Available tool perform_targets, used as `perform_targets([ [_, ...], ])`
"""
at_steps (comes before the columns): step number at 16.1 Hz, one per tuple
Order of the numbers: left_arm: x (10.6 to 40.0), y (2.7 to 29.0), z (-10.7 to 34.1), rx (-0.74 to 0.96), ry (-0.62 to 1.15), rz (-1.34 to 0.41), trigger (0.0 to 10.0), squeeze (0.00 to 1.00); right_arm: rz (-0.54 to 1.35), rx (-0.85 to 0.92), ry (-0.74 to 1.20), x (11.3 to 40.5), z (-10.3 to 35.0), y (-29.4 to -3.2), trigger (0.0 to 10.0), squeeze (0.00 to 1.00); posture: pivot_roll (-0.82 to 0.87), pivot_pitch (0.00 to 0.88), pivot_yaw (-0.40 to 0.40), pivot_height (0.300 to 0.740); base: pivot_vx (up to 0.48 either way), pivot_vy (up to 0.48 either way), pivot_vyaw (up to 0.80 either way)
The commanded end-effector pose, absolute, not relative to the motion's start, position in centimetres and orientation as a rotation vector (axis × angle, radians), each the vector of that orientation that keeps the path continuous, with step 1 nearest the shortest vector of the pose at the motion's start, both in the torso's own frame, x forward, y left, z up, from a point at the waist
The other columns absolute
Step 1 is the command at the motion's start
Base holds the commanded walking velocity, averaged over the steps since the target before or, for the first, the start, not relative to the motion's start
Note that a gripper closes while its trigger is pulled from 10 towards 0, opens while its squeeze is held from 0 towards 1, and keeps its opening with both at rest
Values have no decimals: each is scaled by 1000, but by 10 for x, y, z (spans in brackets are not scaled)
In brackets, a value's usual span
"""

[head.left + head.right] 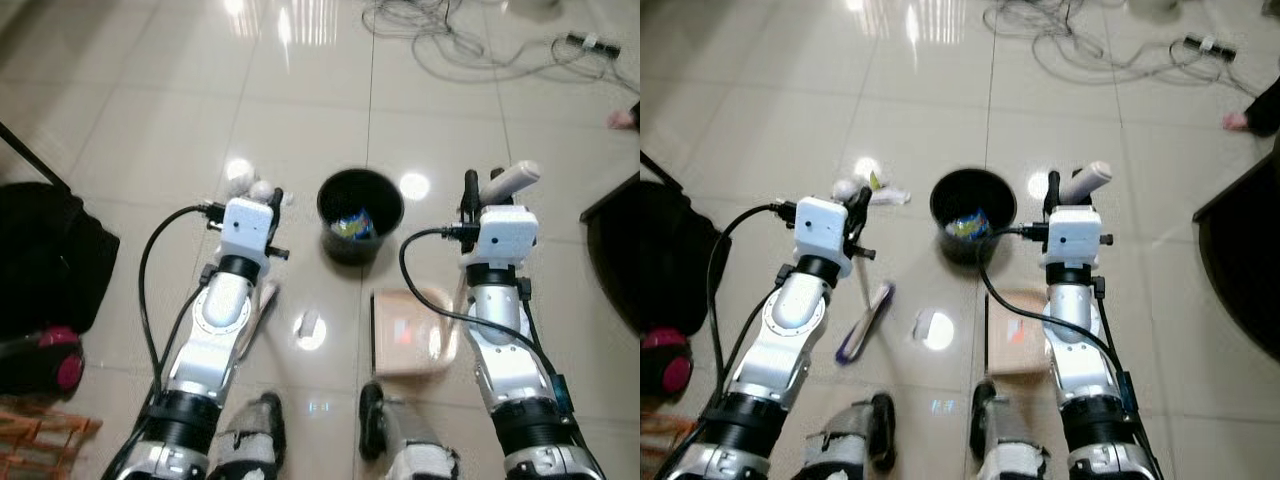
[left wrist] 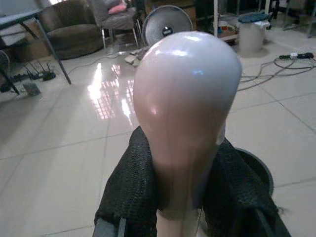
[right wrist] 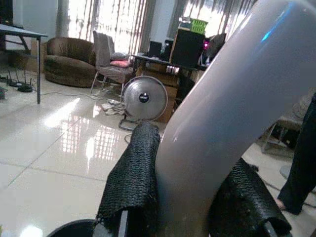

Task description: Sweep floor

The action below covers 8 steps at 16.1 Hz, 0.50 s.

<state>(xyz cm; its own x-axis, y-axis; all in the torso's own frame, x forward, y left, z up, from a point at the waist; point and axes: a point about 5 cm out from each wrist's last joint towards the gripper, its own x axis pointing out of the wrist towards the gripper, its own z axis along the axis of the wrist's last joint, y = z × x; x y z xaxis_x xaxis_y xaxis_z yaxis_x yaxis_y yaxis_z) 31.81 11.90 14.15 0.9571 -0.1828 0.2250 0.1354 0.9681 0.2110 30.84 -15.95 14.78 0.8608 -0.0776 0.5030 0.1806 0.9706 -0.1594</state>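
The landmark is the round black plastic waste bin (image 1: 973, 215), standing on the glossy beige tile floor (image 1: 130, 120) directly ahead of the robot, with coloured scraps already inside it.

The left gripper (image 1: 858, 205), to the bin's left, has its fingers clamped on the pale rounded handle of a hand brush (image 2: 185, 113); the brush's purple-edged head (image 1: 865, 320) lies on the tiles on the near side of the bin, to its left.

The right gripper (image 1: 1052, 200), just right of the bin, has its fingers pressed tight around the pale grey tubular handle of a dustpan (image 3: 232, 123). The pinkish-beige dustpan tray (image 1: 408, 335) rests flat on the floor near the bin, on the robot's side.

A small clump of white and yellow litter (image 1: 872, 190) lies left of the bin, beyond the left gripper.

Judgement: both tools are in hand and gathering is under way. The next move calls for drawing the brush head behind that litter and bringing the tray's lip flush alongside to receive it.
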Motion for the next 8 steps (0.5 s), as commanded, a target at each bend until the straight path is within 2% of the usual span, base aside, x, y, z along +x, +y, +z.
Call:
perform_targets([
  [1, 314, 119, 135, 168, -228, -160, 10000, 0, -132, -201, -528, 306, 145, -156, 10000, 0, 151, 465, 24, 740, 0, 0, 0],
  [8, 329, 115, 144, 50, -238, -59, 10000, 0, -118, -184, -521, 309, 133, -126, 10000, 0, 162, 461, 3, 740, 0, 0, 0],
])
